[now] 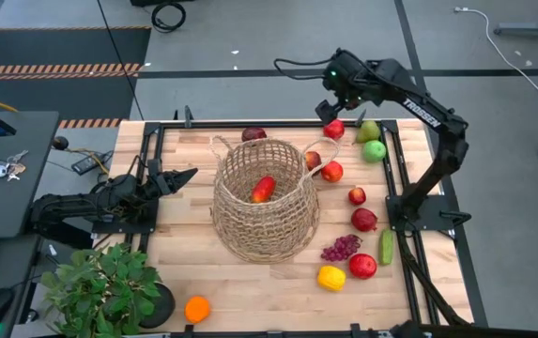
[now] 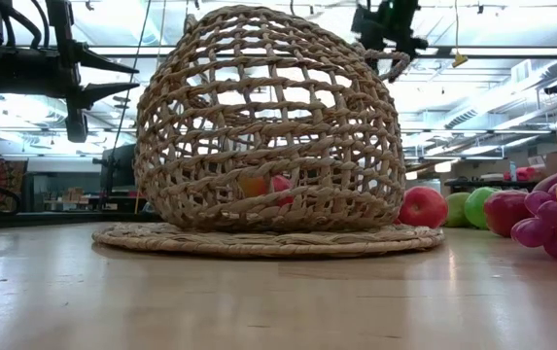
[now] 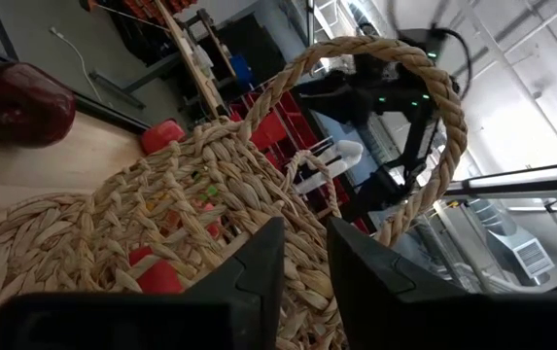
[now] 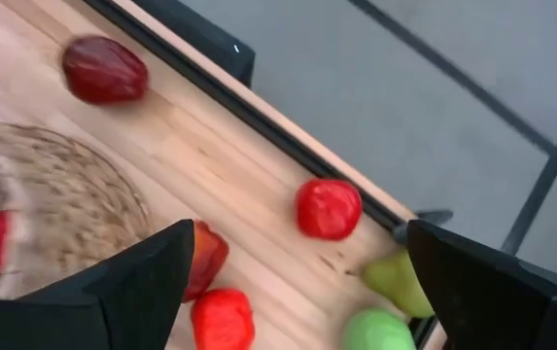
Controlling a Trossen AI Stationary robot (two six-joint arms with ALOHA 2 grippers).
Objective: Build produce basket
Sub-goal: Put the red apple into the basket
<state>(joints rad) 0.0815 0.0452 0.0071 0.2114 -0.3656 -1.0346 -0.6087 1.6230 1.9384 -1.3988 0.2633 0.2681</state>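
The tan wicker basket [image 1: 264, 202] stands on its flat bottom mid-table, with a red and orange piece [image 1: 263, 189] lying inside. My right gripper [image 1: 330, 110] hangs wide open above a red apple [image 1: 334, 129] near the table's far edge; in the right wrist view that apple [image 4: 329, 207] lies on the wood between the spread fingers [image 4: 299, 231], untouched. My left gripper [image 1: 192, 175] waits level just left of the basket, its fingers [image 3: 305, 243] a narrow gap apart and pointing at the weave [image 3: 161, 204]. More produce lies right of the basket.
A green pear [image 1: 369, 131], green apple [image 1: 374, 150] and red apples [image 1: 331, 172] lie by the far right corner. Grapes [image 1: 341, 248], cucumber [image 1: 386, 247], yellow bell pepper and a red apple [image 1: 362, 266] sit nearer. A dark apple [image 1: 254, 134] lies beyond the basket; orange [image 1: 196, 308] and potted plant [image 1: 109, 286] near left.
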